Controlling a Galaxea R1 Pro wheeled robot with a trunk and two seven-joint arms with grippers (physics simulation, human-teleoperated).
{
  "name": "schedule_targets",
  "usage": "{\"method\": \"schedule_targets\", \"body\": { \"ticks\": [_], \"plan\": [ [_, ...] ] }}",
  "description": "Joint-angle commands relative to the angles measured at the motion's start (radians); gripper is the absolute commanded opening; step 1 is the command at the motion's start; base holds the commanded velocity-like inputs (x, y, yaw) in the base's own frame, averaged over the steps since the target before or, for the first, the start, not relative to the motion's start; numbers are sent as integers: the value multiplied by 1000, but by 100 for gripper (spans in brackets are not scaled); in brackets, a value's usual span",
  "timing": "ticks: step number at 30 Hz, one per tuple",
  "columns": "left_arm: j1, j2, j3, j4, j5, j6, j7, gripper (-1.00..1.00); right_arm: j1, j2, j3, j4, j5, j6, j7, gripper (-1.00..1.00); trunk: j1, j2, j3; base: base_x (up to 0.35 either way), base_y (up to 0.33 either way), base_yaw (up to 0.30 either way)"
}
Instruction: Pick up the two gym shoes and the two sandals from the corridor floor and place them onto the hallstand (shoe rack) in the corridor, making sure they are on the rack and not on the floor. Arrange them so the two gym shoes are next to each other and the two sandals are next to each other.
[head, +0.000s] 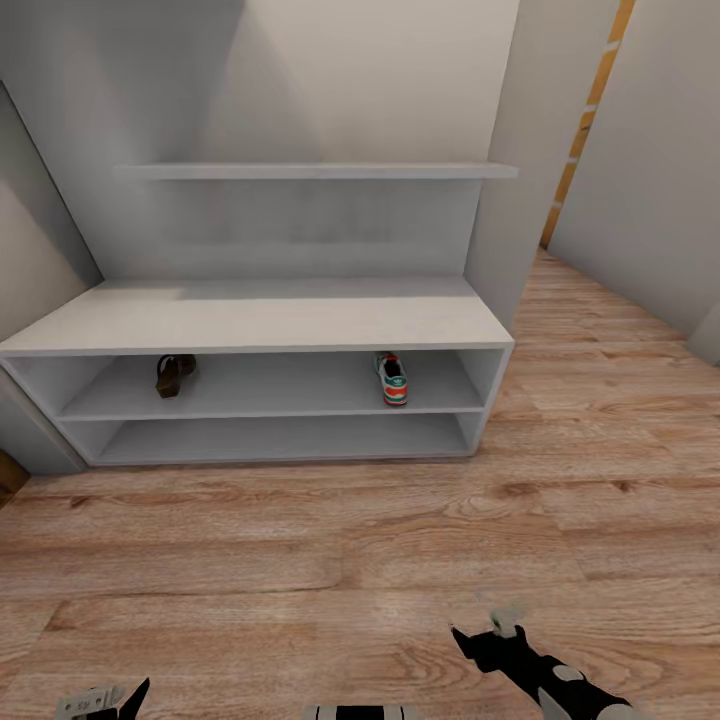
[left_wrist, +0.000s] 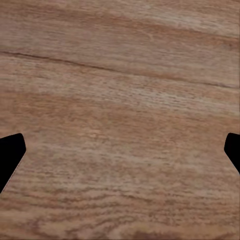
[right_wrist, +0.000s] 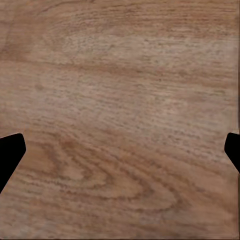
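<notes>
Resting on the wide light-grey hallstand's (head: 255, 318) upper open shelf, a brown leather sandal (head: 174, 375) (left end) and a white green-striped gym shoe (head: 392, 379) sit well apart; both grippers (left_wrist: 120, 150) (right_wrist: 120, 150) hang spread, empty, above wood-grain plank floor (head: 300, 560).

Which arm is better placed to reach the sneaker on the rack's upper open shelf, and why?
Probably the right. The sneaker sits at the right end of the rack, and the right gripper is on that side, nearer the rack than the left gripper. Both look open and empty over the floor.
</notes>
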Motion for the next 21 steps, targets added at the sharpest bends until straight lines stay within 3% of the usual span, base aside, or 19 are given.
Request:
{"method": "schedule_targets", "body": {
  "ticks": [1, 5, 7, 21],
  "plan": [
    [-1, -1, 2, 1, 9, 1, -7, 100, 12, -10, 4, 5, -4, -10, 11, 100, 0, 0, -1, 0, 0, 0],
    [-1, -3, 1, 1, 9, 1, -4, 100, 31, -30, 3, 9, -4, -19, 18, 100, 0, 0, -1, 0, 0, 0],
    [-1, -7, 1, 1, 9, 1, -2, 100, 55, -52, 2, 10, -6, -29, 22, 100, 0, 0, -1, 0, 0, 0],
    [-1, -10, 1, 1, 9, 1, -3, 100, 67, -57, 1, 10, -6, -61, 22, 100, 0, 0, -1, 0, 0, 0]
  ]
}}
